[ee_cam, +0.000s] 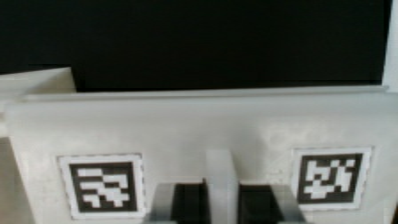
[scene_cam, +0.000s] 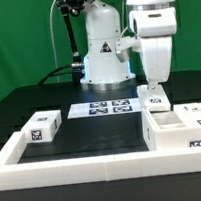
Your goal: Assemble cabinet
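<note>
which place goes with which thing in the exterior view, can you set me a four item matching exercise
Things:
1 cabinet
2 small tagged block
3 marker board
4 tool

Places:
a resting at the exterior view's left
b up at the cabinet's rear wall
c resting at the exterior view's right
d lying flat in the middle

Pairs: 1-c, 2-a, 3-d, 4-b

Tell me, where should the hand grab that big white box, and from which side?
Probably one thin upright wall of the cabinet, pinched from straight above. It lies open side up and looks too wide for the hand to span, while a wall offers two flat faces. The hand hangs at the cabinet's rear wall.
</note>
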You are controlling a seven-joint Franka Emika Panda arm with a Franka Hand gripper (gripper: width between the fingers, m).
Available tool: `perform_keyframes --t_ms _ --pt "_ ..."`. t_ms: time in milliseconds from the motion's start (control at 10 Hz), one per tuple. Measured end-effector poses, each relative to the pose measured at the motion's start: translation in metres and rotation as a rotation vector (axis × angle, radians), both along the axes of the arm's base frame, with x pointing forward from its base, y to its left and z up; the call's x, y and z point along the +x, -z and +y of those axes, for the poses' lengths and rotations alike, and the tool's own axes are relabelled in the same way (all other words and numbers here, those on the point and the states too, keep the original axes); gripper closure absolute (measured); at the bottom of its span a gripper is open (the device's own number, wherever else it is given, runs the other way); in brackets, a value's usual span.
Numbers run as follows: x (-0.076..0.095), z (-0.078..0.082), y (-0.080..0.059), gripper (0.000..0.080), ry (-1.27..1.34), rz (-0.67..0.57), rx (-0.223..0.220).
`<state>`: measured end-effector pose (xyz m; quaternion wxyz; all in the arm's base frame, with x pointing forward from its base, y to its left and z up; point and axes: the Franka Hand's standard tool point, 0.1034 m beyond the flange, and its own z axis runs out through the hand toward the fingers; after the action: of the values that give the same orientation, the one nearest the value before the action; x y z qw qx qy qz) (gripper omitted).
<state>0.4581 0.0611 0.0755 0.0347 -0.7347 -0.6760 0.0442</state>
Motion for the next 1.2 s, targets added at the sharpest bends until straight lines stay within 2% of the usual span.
perform_keyframes --t_ms 1200 --pt "-0.0002 0.0006 0.0067 0.0729 0.012 0.034 -0.001"
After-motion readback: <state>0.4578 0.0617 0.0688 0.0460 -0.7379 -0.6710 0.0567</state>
